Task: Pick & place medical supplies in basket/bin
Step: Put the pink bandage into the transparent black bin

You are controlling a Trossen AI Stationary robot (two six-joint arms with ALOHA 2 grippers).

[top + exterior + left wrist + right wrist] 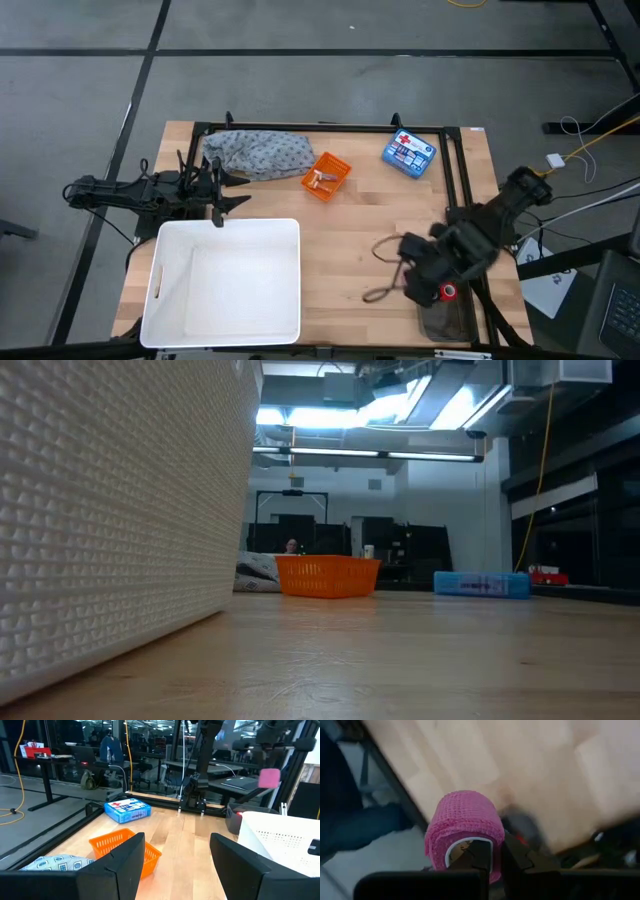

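Right gripper (pixel 492 857) is pinching the rim of a pink roll (pixel 464 822), its 2 fingers nearly together, well to the right of the white tub (pixel 225 280). Left gripper (pixel 177 857) is waiting with fingers spread and empty just beyond the tub's far-left corner, while the orange basket (pixel 326 176) is sitting past the tub, between the grey patterned cloth (pixel 258 153) and a blue box (pixel 408 154)

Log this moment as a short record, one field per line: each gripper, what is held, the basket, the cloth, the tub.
left gripper: open, empty, between the grey patterned cloth and the white tub's far edge
right gripper: shut on the pink roll, at the table's near right
orange basket: far middle of the table, small pieces inside
grey patterned cloth: on the table, just left of the basket
white tub: near left
blue box: far right, lying flat
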